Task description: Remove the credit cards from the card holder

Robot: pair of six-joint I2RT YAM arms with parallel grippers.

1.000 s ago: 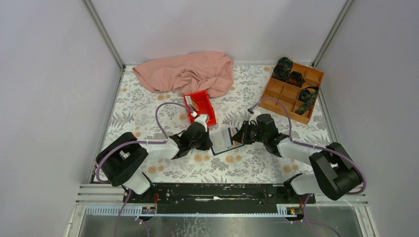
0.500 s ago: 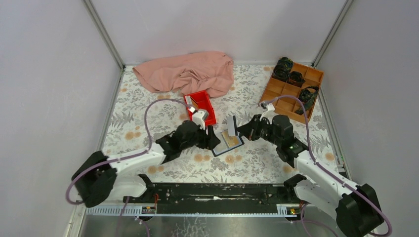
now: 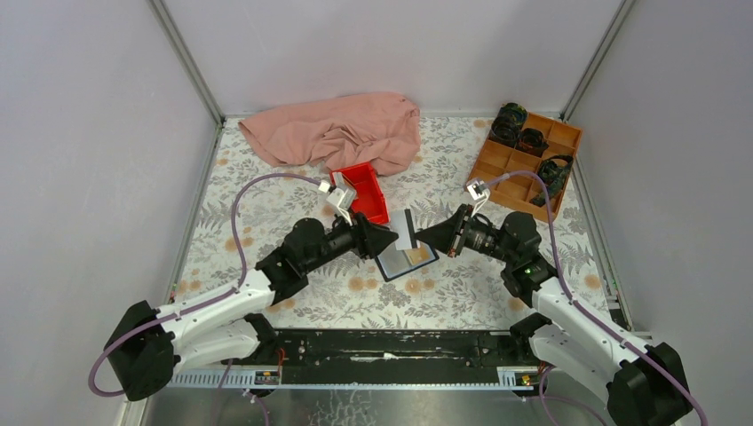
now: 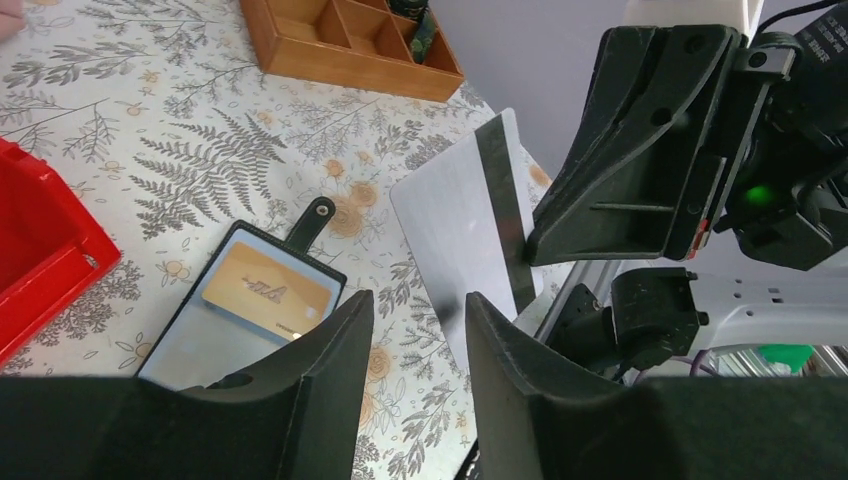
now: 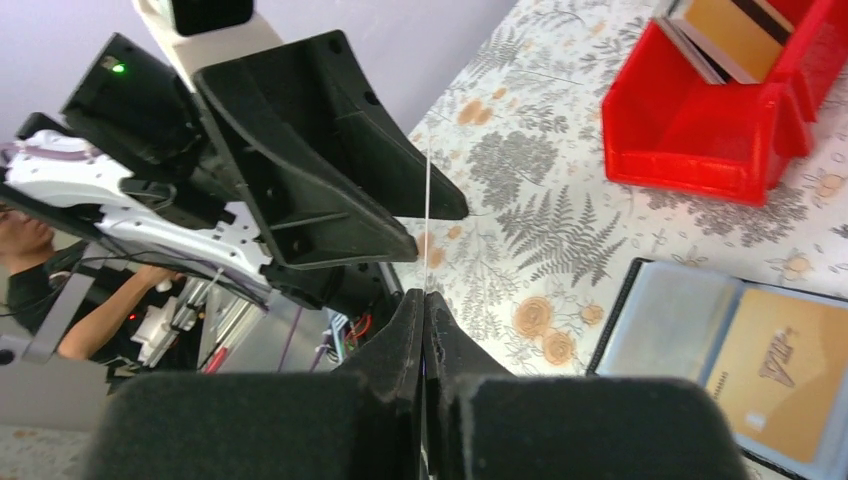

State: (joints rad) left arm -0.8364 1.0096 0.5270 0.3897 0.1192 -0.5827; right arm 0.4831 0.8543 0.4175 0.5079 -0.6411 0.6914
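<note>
Right gripper [image 3: 421, 235] is clamped on the edge of a silver card [image 4: 455, 225], fingers pressed together with the card seen edge-on between them in its wrist view. Left gripper [image 4: 418, 305] has its fingers apart, tips just beside the card's lower corner; cannot tell whether they touch it. One second ago the silver card lay flat on the card holder [image 3: 407, 262] with both grippers low at its edges. Half a second ago it was tilted up. It is now held above the holder with its broad face towards the top camera, clear of the pocket, and both arms are stretched further out from their bases. Card holder lies open on the table [image 3: 266, 204] between the two grippers, blue inside facing up. An orange-gold card [image 4: 268, 292] is still tucked in one pocket panel. The table is covered in a pale print of grey ferns and orange flowers, with plain grey walls [image 3: 89, 133] on three sides and metal posts in the far corners. Pink cloth [image 3: 337, 131] is heaped at the far edge. Red tray [image 3: 368, 193] sits just beyond the holder and near the cloth; the right wrist view shows a striped gold card [image 5: 735, 30] in it, lying on a paler one. Wooden compartment box [image 3: 511, 169] is at the far right, with dark coiled items [image 3: 511, 122] in its far cells and one more along its right side.
</note>
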